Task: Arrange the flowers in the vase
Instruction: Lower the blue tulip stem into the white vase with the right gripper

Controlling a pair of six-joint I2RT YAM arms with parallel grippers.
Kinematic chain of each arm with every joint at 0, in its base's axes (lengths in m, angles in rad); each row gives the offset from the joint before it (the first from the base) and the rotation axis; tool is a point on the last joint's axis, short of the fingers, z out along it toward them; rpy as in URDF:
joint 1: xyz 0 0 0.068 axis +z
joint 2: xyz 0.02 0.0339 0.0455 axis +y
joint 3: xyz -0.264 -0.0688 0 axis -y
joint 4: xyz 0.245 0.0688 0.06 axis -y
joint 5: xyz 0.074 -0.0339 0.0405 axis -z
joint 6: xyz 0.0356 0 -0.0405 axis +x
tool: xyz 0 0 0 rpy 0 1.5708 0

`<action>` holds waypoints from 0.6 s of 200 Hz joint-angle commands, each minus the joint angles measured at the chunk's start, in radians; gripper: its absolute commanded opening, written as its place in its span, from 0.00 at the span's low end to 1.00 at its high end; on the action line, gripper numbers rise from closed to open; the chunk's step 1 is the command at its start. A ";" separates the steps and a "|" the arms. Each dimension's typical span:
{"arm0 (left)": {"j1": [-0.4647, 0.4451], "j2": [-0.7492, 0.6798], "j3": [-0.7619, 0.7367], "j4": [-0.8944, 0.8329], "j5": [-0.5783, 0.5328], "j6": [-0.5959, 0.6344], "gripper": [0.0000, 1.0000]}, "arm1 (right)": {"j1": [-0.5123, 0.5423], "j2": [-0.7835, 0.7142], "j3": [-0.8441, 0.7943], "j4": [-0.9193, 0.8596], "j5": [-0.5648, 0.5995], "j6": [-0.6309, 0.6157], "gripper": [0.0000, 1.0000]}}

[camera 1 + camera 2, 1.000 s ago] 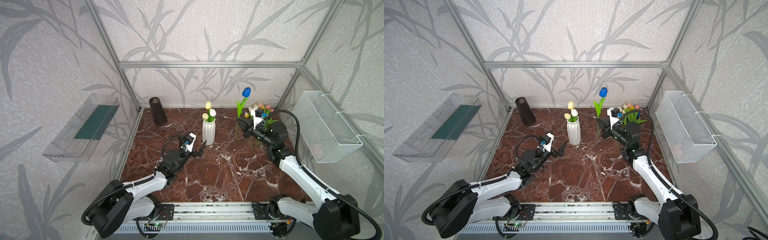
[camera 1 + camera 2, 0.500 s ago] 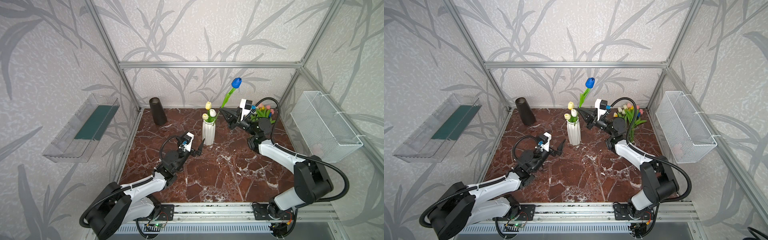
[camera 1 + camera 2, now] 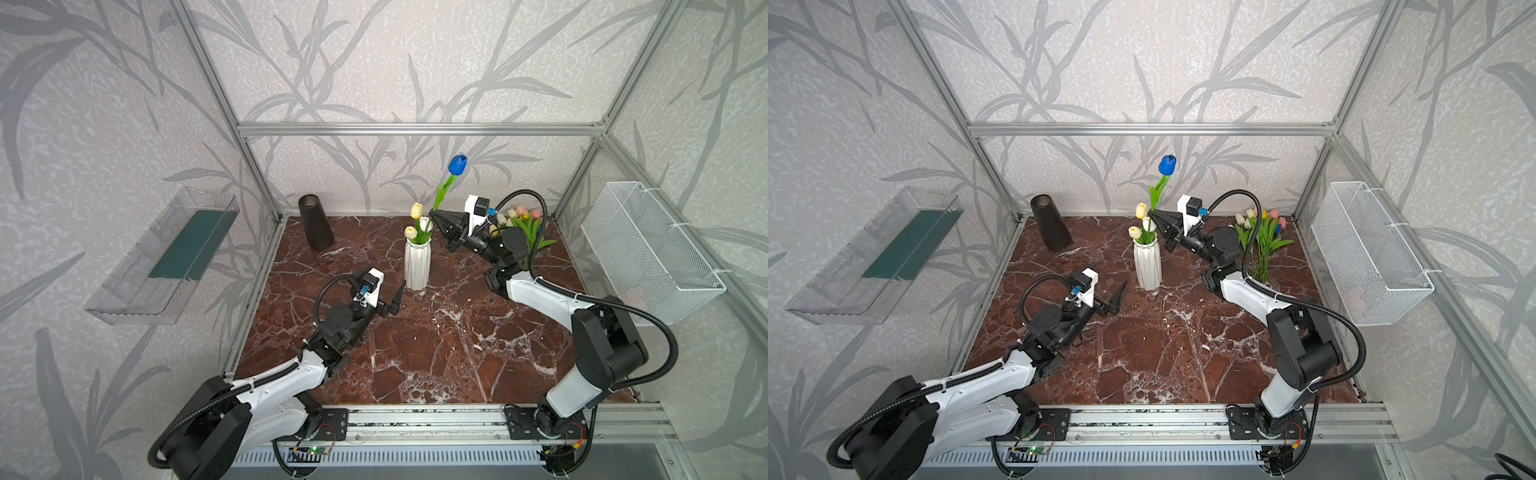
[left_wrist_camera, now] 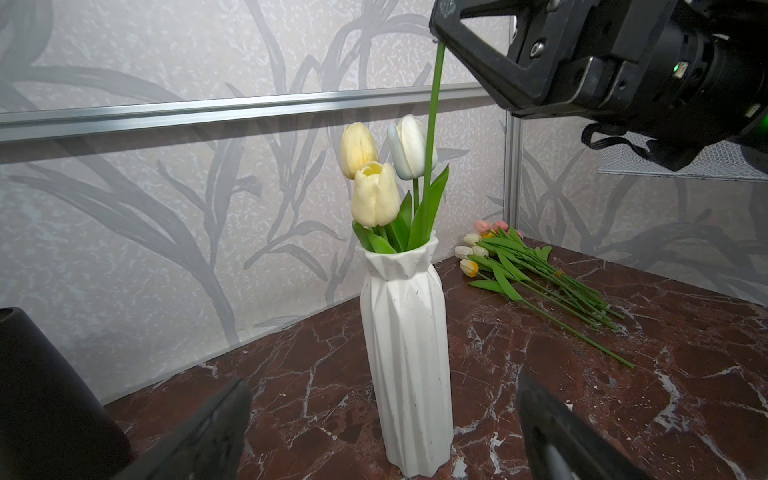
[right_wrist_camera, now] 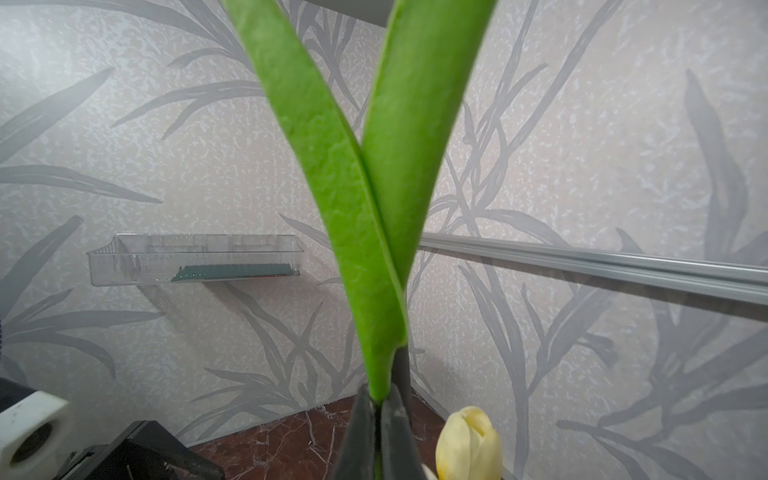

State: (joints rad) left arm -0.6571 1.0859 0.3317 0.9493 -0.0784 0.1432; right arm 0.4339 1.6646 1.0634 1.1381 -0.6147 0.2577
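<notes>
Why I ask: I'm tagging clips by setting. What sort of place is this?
Likely a robot test cell: aluminium frame around wallpapered panels, left arm and right arm mounted on a rail, marble-look tabletop.

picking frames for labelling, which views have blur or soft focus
Right wrist view: the leaves of the blue tulip, close to the lens, look soft; the wall behind is sharper. Left wrist view: the fingers of the left gripper are blurred dark shapes at the frame edge, the vase crisp. Both top views: sharp, evenly lit.
</notes>
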 commanded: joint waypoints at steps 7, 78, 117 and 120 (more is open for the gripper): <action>0.001 0.000 -0.009 0.016 -0.006 0.018 1.00 | 0.006 0.013 0.030 -0.037 0.014 -0.061 0.00; 0.001 0.009 -0.015 0.022 -0.009 0.013 1.00 | 0.017 0.031 0.004 -0.132 -0.017 -0.116 0.00; 0.001 0.015 -0.014 0.028 -0.001 0.009 0.99 | 0.049 0.021 -0.005 -0.221 -0.021 -0.189 0.00; 0.001 0.015 -0.012 0.028 0.001 0.007 0.99 | 0.052 0.018 -0.007 -0.228 -0.018 -0.194 0.00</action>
State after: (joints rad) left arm -0.6571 1.0985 0.3294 0.9508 -0.0807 0.1467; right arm 0.4614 1.6890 1.0641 0.9657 -0.6212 0.1310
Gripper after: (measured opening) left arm 0.995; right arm 0.050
